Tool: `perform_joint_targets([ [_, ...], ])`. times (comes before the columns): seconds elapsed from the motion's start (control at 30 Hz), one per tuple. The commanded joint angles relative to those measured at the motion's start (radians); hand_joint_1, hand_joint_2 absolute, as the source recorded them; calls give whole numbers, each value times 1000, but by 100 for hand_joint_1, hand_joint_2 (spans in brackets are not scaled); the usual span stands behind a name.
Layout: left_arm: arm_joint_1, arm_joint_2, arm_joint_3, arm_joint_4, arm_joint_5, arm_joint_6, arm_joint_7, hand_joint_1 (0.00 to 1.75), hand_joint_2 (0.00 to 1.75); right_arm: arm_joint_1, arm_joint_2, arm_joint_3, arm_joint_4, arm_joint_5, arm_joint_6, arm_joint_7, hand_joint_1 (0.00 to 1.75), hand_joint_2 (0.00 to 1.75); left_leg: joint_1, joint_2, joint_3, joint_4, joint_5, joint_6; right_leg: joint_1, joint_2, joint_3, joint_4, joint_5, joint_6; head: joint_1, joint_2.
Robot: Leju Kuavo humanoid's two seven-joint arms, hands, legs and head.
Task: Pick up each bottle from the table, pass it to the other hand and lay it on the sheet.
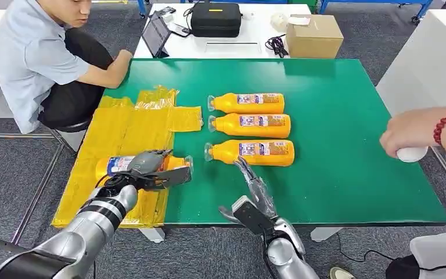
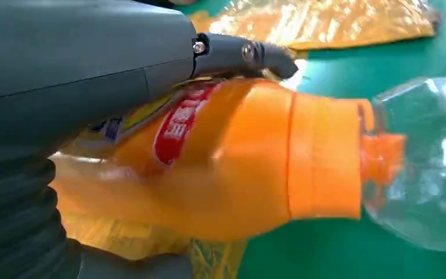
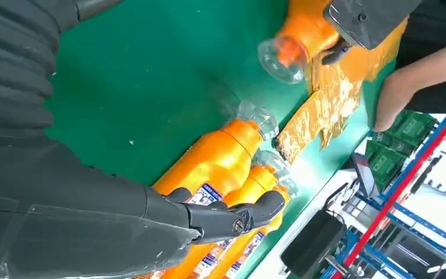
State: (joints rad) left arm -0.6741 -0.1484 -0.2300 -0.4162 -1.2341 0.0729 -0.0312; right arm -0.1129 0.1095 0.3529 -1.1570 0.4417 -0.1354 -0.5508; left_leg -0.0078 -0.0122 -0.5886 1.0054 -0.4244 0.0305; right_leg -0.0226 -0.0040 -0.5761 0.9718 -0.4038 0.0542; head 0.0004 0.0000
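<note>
My left hand [image 1: 150,168] grips an orange bottle [image 1: 115,165] with a clear cap, lying sideways at the near edge of the yellow sheet [image 1: 125,125]. The left wrist view has that bottle [image 2: 232,163] close up under my fingers [image 2: 244,55], cap pointing away. Three more orange bottles lie in a row on the green table: far [image 1: 250,103], middle [image 1: 252,125] and near [image 1: 255,152]. My right hand [image 1: 254,187] hovers open just in front of the near bottle [image 3: 220,157], fingers stretched toward it, holding nothing.
A person sits at the far left with an arm on the table [image 1: 337,174] corner. Another person's hand [image 1: 409,132] with a red bead bracelet rests at the right edge over a white object. A white table behind carries a black case [image 1: 215,18] and a cardboard box [image 1: 313,35].
</note>
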Motion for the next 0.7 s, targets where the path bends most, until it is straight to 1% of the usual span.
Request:
perform_joint_targets([
  [0.03, 45, 36, -65, 106, 4, -72, -22, 0, 175, -51, -2, -16, 81, -4, -5, -10, 0, 175, 1, 6, 3, -2, -1, -2, 1, 5, 2, -3, 1, -2, 0, 0],
  [0.13, 39, 41, -72, 105, 11, -89, -33, 0, 175, -55, -4, -14, 89, -3, -11, -14, 0, 175, 2, 7, 4, -3, -1, -3, 2, 6, 2, -3, 2, -3, 0, 0],
  [0.23, 36, 46, -77, 108, 25, -109, -45, 0, 175, -62, -4, -12, 100, -5, -12, -18, 0, 175, 1, 5, 4, -2, 0, -2, 1, 5, 2, -2, 1, -2, 0, 0],
  [0.33, 38, 52, -88, 106, 27, -117, -58, 0, 175, -67, -3, -6, 109, -5, -12, -20, 0, 175, 2, 7, 4, -3, 0, -3, 2, 7, 2, -3, 2, -3, 0, 0],
  [0.4, 38, 52, -88, 106, 27, -117, -58, 0, 175, -67, -3, -6, 109, -5, -12, -20, 0, 175, 0, 5, 5, -2, -1, -1, 0, 4, 3, -2, 1, -2, 0, 0],
  [0.5, 46, 39, -102, 76, 51, -48, -96, 0, 175, -57, -6, -5, 98, -10, -20, -24, 0, 175, 1, 7, 4, -2, -1, -2, 2, 6, 2, -3, 1, -3, 0, 0],
  [0.57, 53, 18, -104, 32, 79, 16, -151, 0, 175, -46, -10, -8, 84, -12, -23, -24, 0, 175, 0, 3, 4, -2, 0, -1, 0, 2, 3, -1, 0, -1, 0, 0],
  [0.6, 51, 12, -106, 30, 80, 13, -149, 0, 175, -45, -10, -8, 83, -12, -23, -24, 0, 175, 1, 4, 4, -2, 0, -2, 1, 3, 2, -2, 1, -3, 0, 0],
  [0.63, 60, 9, -123, -4, 87, 59, -162, 0, 175, -41, -10, -9, 79, -13, -25, -23, 0, 175, 0, 1, 3, -2, 0, -1, 0, 1, 2, -1, 0, -2, 0, 0],
  [0.67, 69, 2, -148, -34, 100, 146, -179, 0, 175, -41, -7, -9, 85, -12, -28, -25, 0, 175, 1, 2, 3, -1, 0, -2, 1, 1, 2, -2, 0, -2, 0, 0],
  [0.7, 78, -9, -148, -55, 125, 203, -175, 0, 175, -39, -5, -8, 88, -11, -33, -27, 0, 175, 2, 2, 2, -1, 0, -2, 2, 1, 1, -2, 1, -3, 0, 0],
])
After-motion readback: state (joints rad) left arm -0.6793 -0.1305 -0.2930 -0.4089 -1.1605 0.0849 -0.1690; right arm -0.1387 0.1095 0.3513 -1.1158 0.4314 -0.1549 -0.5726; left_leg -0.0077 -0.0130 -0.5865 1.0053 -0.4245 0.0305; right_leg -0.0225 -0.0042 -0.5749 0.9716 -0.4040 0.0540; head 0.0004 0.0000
